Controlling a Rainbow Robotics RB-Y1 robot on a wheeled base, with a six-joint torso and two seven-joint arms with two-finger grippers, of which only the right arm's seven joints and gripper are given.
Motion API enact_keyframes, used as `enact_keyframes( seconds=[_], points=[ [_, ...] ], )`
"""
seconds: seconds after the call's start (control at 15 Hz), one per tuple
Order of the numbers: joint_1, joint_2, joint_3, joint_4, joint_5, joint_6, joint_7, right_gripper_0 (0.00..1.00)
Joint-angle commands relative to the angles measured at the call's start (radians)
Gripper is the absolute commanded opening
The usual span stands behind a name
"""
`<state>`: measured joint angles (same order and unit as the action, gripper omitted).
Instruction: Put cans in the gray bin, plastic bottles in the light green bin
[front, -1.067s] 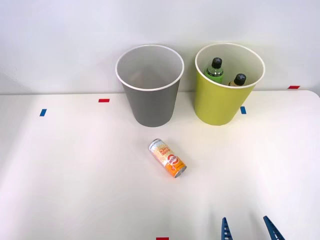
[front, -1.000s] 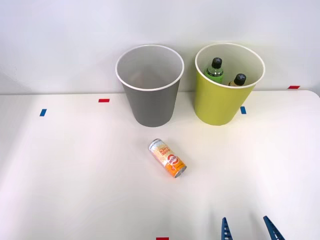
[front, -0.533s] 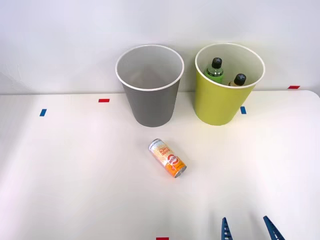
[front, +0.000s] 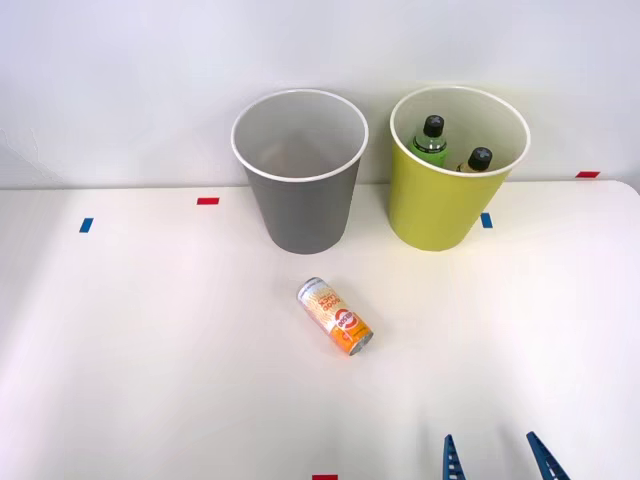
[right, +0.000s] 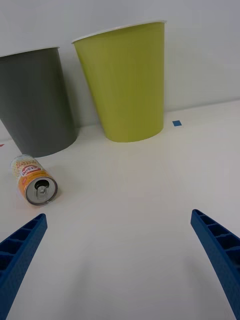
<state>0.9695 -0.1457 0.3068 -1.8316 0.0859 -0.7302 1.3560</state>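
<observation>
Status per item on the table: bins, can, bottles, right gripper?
can: lying on its side on the table, not held, outside both bins
gray bin: upright, nothing seen inside
light green bin: upright, holds both bottles
green bottle: in the light green bin, black cap on
yellowish bottle: in the light green bin, black cap on
right gripper: fingers open, holding nothing, short of the can

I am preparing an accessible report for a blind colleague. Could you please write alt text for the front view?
An orange and white can lies on its side on a white table, in front of a gray bin and a light green bin holding two black-capped bottles. The open right gripper is at the near edge.
</observation>
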Motion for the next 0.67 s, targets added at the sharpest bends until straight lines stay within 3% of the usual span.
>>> enact_keyframes(
  seconds=[0.07,0.67],
  points=[
    [0.0,0.0,0.0,0.0,0.0,0.0,0.0,1.0],
    [0.0,0.0,0.0,0.0,0.0,0.0,0.0,1.0]
  ],
)
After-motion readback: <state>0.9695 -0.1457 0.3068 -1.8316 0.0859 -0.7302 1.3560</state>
